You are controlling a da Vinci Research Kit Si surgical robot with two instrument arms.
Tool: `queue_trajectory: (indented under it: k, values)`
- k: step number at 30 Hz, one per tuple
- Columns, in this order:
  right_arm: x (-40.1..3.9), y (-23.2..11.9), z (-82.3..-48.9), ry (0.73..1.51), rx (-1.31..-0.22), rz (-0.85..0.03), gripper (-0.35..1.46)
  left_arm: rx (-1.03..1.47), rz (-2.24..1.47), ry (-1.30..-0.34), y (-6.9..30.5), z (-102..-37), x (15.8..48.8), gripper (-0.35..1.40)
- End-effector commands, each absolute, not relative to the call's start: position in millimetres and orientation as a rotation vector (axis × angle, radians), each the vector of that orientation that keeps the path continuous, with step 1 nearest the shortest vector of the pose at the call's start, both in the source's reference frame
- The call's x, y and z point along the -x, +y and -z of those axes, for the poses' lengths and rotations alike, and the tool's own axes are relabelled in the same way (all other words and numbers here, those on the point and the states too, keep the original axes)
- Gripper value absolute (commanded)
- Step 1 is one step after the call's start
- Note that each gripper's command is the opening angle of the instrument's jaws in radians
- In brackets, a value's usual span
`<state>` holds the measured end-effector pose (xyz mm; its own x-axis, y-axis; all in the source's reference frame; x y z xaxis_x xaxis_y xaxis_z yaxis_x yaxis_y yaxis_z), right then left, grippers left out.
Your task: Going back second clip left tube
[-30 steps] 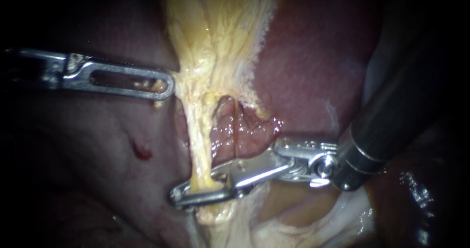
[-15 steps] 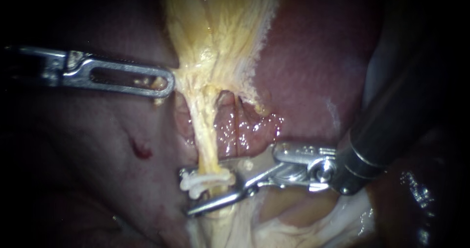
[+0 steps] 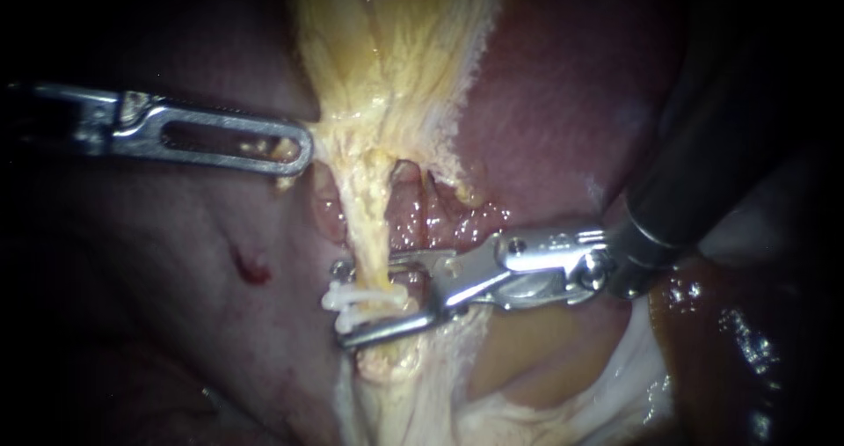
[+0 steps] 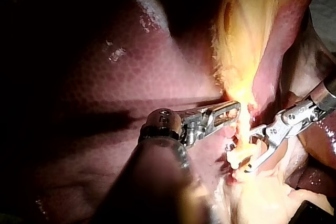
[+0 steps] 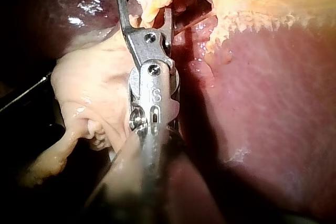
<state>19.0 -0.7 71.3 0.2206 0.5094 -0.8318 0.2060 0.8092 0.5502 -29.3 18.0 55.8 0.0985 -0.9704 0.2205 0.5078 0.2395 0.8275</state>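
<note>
Looks nearly done: leaves white clip (image 3: 369, 298) clamped across left tube (image 3: 374, 244); holds right instrument (image 3: 343, 305) jaws wide apart, empty, around it; needs only pulling clear.
</note>
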Motion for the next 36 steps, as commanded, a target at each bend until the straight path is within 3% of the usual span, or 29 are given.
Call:
queue_trajectory:
  k: [1,17,29,36]
  values:
    - [-18.6,-0.6,-71.1,1.359,-0.641,-0.226,0.5,-0.657,1.218,-0.887,18.0,-55.8,29.3,-0.35]
    - [-6.8,3.0,-65.0,1.345,-0.466,-0.182,0.5,-0.657,1.218,-0.887,18.0,-55.8,29.2,-0.35]
    - [-5.2,3.9,-63.5,1.357,-0.451,-0.173,0.5,-0.656,1.217,-0.887,17.9,-56.3,29.7,-0.35]
    - [-4.9,4.0,-63.6,1.36,-0.452,-0.174,0.5,-0.659,1.206,-0.893,17.0,-58.9,31.8,-0.35]
